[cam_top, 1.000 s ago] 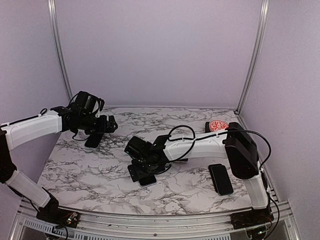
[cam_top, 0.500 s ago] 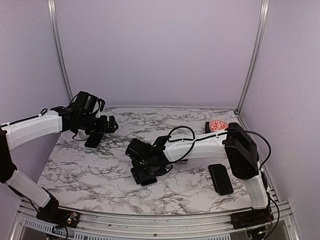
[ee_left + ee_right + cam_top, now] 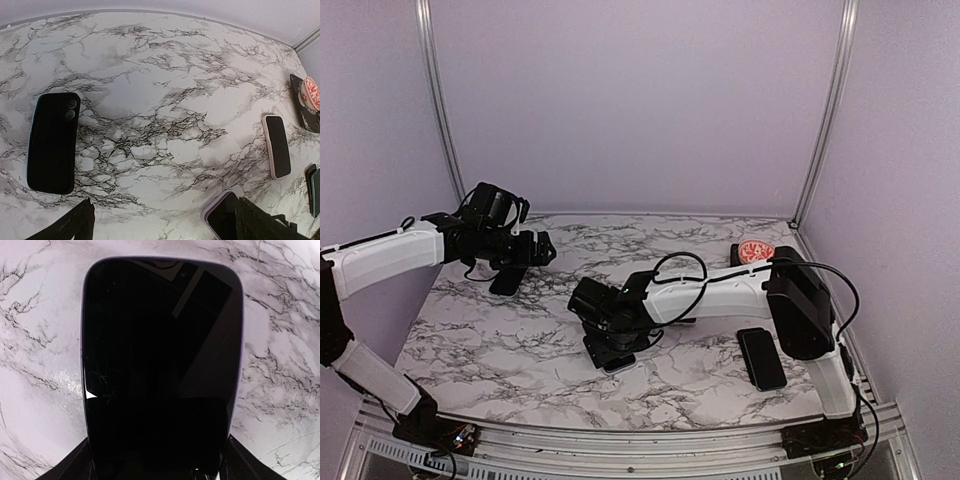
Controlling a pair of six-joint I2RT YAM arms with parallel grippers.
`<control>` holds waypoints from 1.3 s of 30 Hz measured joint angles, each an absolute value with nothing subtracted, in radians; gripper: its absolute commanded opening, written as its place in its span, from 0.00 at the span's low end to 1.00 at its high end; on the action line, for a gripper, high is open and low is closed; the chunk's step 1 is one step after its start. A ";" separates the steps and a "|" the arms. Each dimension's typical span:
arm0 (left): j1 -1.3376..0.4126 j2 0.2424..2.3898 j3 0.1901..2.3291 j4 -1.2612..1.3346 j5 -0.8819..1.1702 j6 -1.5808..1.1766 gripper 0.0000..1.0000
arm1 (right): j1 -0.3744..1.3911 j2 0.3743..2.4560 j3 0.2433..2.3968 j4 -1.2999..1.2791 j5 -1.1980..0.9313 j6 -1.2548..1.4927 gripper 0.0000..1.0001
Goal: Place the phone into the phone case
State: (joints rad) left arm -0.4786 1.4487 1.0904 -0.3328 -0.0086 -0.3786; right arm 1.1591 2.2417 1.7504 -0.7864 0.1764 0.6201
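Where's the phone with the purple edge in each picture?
Top camera: phone mid-table, under the right gripper.
Left wrist: phone at the bottom edge, right of centre.
Right wrist: phone fills the middle.
Shared landmark: the marble tabletop around it.

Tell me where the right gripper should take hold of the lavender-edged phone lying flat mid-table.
Grip the phone by its two long edges near one end, straight down from above: it lies flat, screen up, so only its thin sides offer opposing faces.
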 measured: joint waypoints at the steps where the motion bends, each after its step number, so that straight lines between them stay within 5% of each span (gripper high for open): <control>1: -0.479 1.449 1.090 -0.333 -0.009 -0.379 0.99 | 1.159 2.242 1.751 -0.787 0.177 0.619 0.43; 7: -0.479 1.449 1.090 -0.333 -0.009 -0.379 0.99 | 1.159 2.240 1.749 -0.779 0.178 0.599 0.18; 15: -0.478 1.451 1.089 -0.328 -0.009 -0.378 0.99 | 1.151 2.165 1.612 -0.641 0.164 0.564 0.10; 30: -0.477 1.507 0.991 -0.158 0.232 -0.474 0.99 | 1.110 2.106 1.526 -0.532 0.149 0.546 0.06; 39: -0.484 1.543 0.744 0.180 0.363 -0.787 0.99 | 1.091 2.083 1.486 -0.443 0.160 0.549 0.06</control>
